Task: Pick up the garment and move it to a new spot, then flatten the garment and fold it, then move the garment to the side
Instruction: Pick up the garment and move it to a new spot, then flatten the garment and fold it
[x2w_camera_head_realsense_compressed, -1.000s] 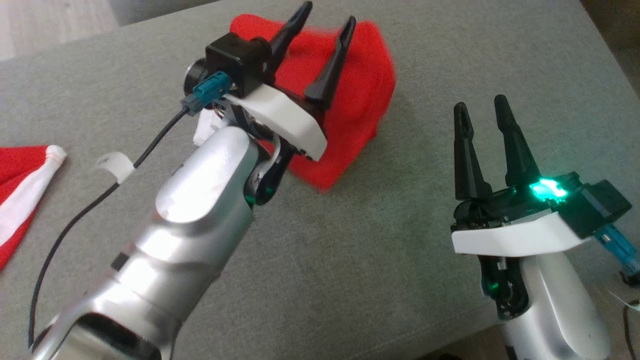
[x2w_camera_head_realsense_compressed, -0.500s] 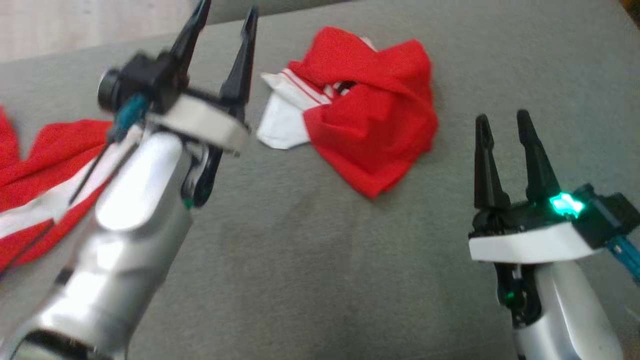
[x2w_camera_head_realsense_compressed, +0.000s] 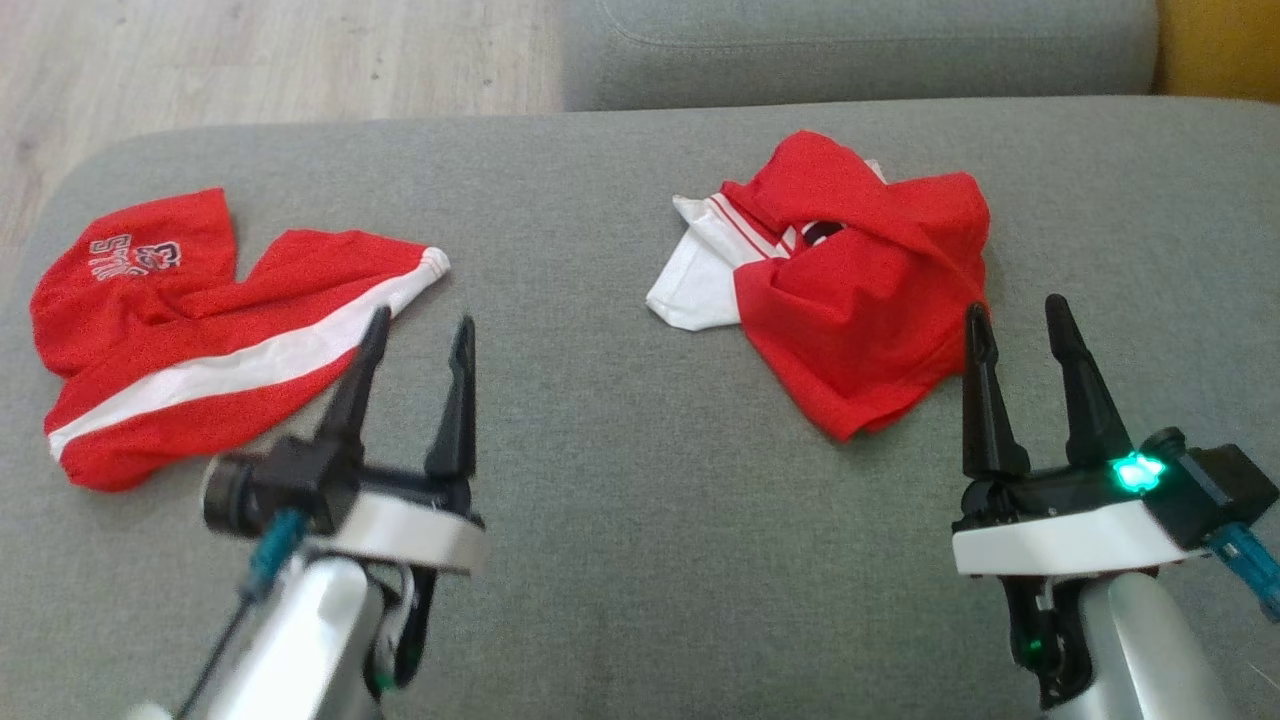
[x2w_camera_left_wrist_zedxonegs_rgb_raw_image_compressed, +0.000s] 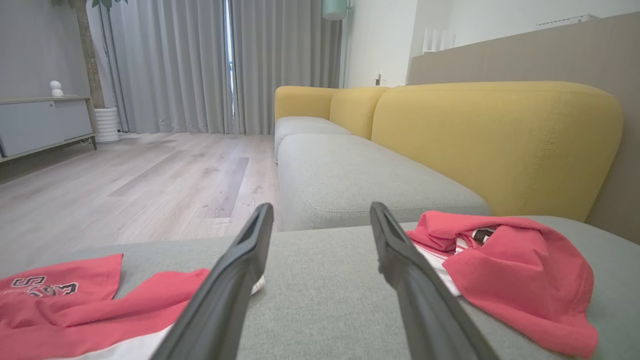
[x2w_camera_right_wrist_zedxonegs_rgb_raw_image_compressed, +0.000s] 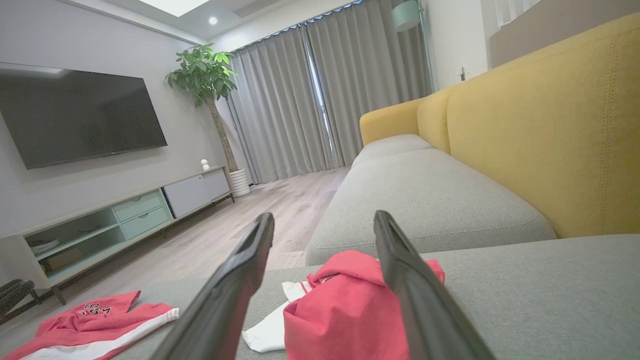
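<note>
On the grey seat (x2w_camera_head_realsense_compressed: 620, 560), red shorts (x2w_camera_head_realsense_compressed: 180, 330) with a white stripe lie at the left. The left gripper (x2w_camera_head_realsense_compressed: 420, 322) stands just beside them, fingers spread, holding nothing. The crumpled red-and-white garment (x2w_camera_head_realsense_compressed: 860, 300) lies right of centre. The right gripper (x2w_camera_head_realsense_compressed: 1018, 308) stands at its near right edge, fingers spread, empty.

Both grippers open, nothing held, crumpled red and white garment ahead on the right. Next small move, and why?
Probably ease the right gripper forward and down onto the near edge of the crumpled garment and pinch it. The garment lies bunched, not yet flattened, just ahead of that gripper's fingertips, farther from the left gripper, and both stand open and empty.
</note>
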